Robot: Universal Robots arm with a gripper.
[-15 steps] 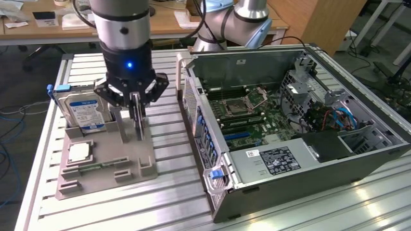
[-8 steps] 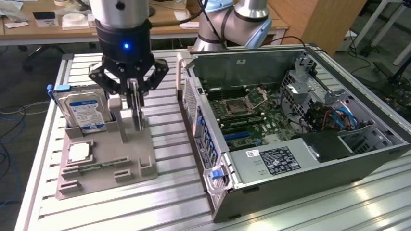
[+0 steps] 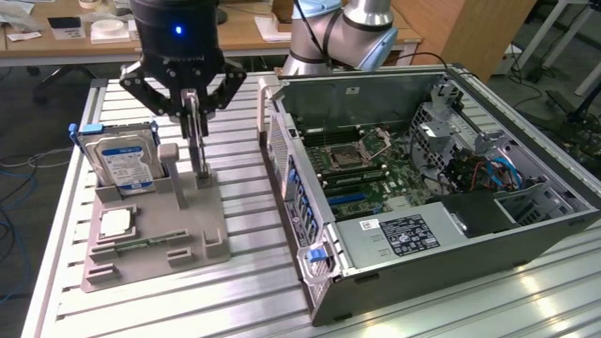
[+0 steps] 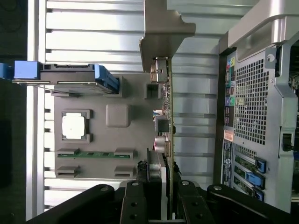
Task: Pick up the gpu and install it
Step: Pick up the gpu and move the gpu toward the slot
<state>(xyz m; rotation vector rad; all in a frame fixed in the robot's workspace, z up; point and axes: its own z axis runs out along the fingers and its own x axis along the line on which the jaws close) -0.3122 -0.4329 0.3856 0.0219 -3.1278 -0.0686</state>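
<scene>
Over the grey holder tray (image 3: pixel 202 243) on the slatted table (image 3: pixel 253 296), your claw (image 3: pixel 193 113) is narrowed onto the top edge of the gpu (image 3: pixel 199 151), one finger on each face, gripping it. The card stands upright and edge-on, its lower edge down at the tray's slot block; whether it is seated there or just clear, you cannot tell. From the wrist view the gpu (image 4: pixel 169 116) runs away from the fingers (image 4: pixel 134 205), with its metal bracket (image 4: pixel 161 32) at the far end.

Just beside the card, toward the exterior view's left, a grey post (image 3: pixel 169 158) rises from the tray. Beyond it the hard drive (image 3: pixel 120 163) stands upright in its own slot. A processor chip (image 3: pixel 115 222) lies flat and a green memory stick (image 3: pixel 141 244) stands on its long edge on the tray, apart from the card.

Toward the exterior view's right, the open computer case (image 3: pixel 526 232) lies on its side near the tray. Its perforated wall (image 3: pixel 281 162) stands between the card and the motherboard (image 3: pixel 367 176).
</scene>
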